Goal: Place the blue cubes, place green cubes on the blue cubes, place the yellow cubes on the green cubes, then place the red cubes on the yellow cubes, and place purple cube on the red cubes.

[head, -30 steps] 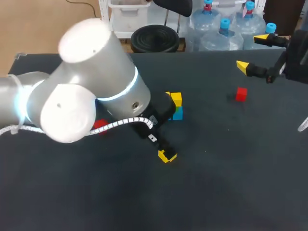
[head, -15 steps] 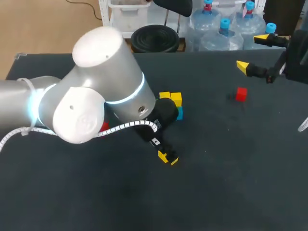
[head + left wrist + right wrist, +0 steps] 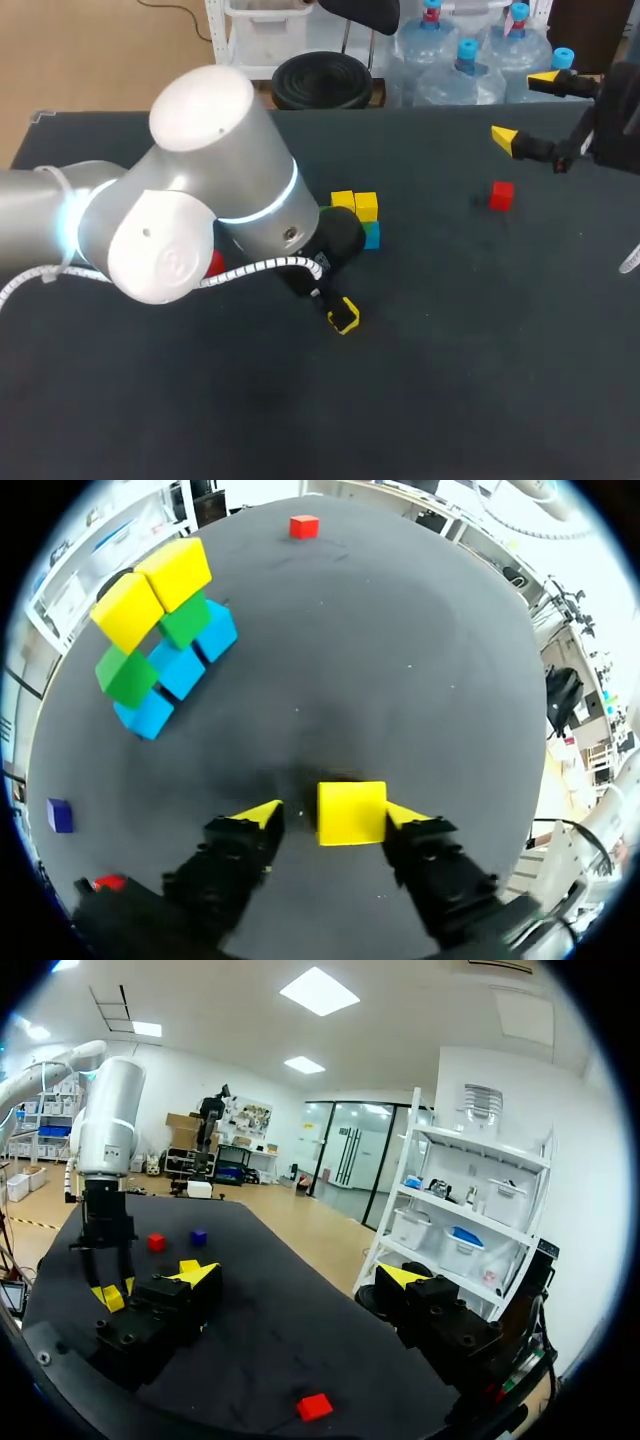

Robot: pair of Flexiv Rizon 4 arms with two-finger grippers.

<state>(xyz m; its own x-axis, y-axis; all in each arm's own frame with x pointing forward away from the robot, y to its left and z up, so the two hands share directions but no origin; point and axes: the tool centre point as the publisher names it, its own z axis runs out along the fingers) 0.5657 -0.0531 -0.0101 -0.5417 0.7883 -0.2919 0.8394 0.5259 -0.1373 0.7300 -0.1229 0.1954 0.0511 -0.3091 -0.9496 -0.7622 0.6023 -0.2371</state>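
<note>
A loose yellow cube (image 3: 351, 812) lies on the black table (image 3: 400, 660) between the fingers of my left gripper (image 3: 334, 814). It touches one fingertip, and a dark gap separates it from the other, so the gripper is open. From above, the same yellow cube (image 3: 344, 315) shows at my left gripper (image 3: 341, 317). Ahead stands the stack (image 3: 165, 640): blue cubes at the bottom, green above, yellow on top. The stack (image 3: 360, 215) is partly hidden by my left arm. My right gripper (image 3: 525, 108) hangs open at the far right, above a red cube (image 3: 501, 195).
A purple cube (image 3: 60, 815) and a second red cube (image 3: 110, 883) lie behind my left gripper. This second red cube (image 3: 213, 263) peeks out from under my left arm. In the right wrist view the first red cube (image 3: 315, 1406) lies under my open right gripper (image 3: 300, 1275).
My left gripper's fingers have drawn closer together about the yellow cube, and the left arm has shifted a little. The right arm has not moved.
</note>
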